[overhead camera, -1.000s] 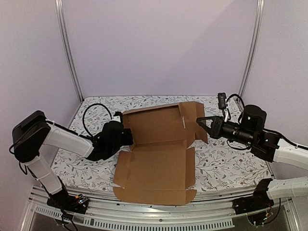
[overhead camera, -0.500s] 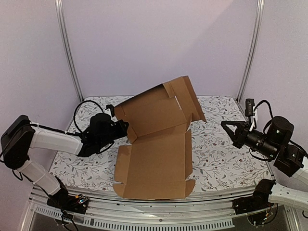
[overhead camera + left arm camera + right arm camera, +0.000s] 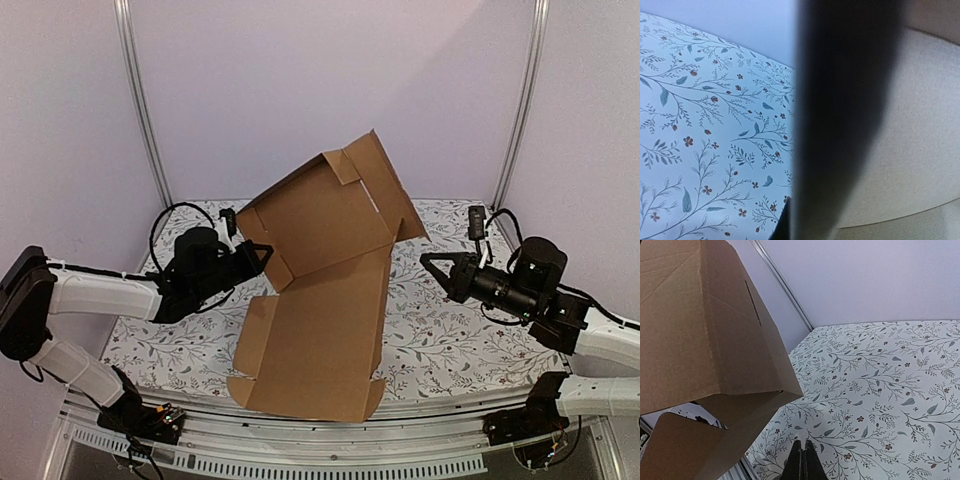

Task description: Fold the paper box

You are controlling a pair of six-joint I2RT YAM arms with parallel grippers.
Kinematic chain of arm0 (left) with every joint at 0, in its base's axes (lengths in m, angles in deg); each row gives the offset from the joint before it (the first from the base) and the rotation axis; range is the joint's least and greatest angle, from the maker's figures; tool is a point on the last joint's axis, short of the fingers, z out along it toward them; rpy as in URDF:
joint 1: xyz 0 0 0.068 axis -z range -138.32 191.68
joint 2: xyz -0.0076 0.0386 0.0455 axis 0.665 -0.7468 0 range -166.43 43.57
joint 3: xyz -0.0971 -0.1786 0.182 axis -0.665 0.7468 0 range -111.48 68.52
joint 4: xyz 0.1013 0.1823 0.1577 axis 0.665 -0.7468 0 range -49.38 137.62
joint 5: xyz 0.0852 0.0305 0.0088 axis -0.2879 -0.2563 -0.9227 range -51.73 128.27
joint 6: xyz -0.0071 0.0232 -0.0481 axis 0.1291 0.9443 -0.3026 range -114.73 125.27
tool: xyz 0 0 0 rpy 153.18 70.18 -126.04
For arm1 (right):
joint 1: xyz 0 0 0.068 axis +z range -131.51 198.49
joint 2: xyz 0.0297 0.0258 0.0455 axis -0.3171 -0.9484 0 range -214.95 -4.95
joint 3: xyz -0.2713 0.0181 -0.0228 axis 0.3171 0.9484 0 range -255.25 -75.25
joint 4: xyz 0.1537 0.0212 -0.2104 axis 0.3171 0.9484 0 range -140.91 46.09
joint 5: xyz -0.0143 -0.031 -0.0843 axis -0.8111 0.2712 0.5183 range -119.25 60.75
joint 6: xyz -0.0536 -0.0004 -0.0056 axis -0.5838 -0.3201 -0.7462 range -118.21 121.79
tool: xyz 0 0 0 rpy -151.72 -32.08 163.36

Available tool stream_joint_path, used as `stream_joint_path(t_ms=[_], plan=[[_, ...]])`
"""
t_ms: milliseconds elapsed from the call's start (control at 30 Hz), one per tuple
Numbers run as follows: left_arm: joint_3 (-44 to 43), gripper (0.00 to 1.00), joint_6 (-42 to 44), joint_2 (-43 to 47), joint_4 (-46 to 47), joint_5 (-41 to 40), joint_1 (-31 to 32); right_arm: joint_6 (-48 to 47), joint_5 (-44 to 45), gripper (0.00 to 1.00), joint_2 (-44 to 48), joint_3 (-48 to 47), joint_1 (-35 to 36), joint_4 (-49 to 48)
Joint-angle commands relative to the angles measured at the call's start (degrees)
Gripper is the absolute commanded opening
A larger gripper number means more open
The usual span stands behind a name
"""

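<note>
Floral-covered table [image 3: 450,340] carries the paper box [image 3: 315,330]. Its base slopes up off the cloth and its rear panel is tilted up, just right of the left gripper [image 3: 258,258], which looks clamped on the panel's side flap. Right gripper [image 3: 430,264] is clenched and empty, box to its left. Suggest left holds steady along the crease while right pins the base.

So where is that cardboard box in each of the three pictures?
Top external: the paper box fills the centre, its far half tilted up.
Left wrist: a blurred pale surface at right, probably the box.
Right wrist: upper left, looming close.
Shared landmark: the floral table cover.
</note>
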Motion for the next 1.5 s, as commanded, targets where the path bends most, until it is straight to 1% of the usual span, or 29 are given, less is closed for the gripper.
stream_joint_path(t_ms=[0, 200, 400, 900, 1100, 1267, 1467], plan=[[0.2, 0.00, -1.6, 1.7, 2.1, 2.6, -1.0, 4.1, -4.5, 0.00, -5.8, -1.7, 1.5, -13.5], [-0.3, 0.00, -1.6, 1.7, 2.1, 3.6, -1.1, 4.7, -5.2, 0.00, -12.5, -5.0, 4.8, -19.4], [0.0, 0.00, -1.5, 1.9, 2.6, 3.5, -1.4, 5.2, -5.6, 0.00, -15.0, -6.7, 6.4, -22.6], [0.6, 0.00, -1.4, 1.4, 5.2, 6.2, -1.4, 5.6, -1.4, 0.00, -19.9, -8.3, 7.4, -23.6], [0.0, 0.00, -1.1, 1.5, 5.5, 6.2, -1.4, 5.0, 0.4, 0.00, -22.1, -9.0, 8.0, -18.9], [-0.7, 0.00, -0.2, 1.7, 4.7, 6.2, -1.4, 0.9, 3.6, 0.00, -23.0, -11.0, 10.0, -7.8], [-1.1, 0.00, 0.5, 1.9, 4.0, 6.2, -1.8, -1.6, 6.3, 0.00, -21.1, -9.1, 10.8, -2.5]])
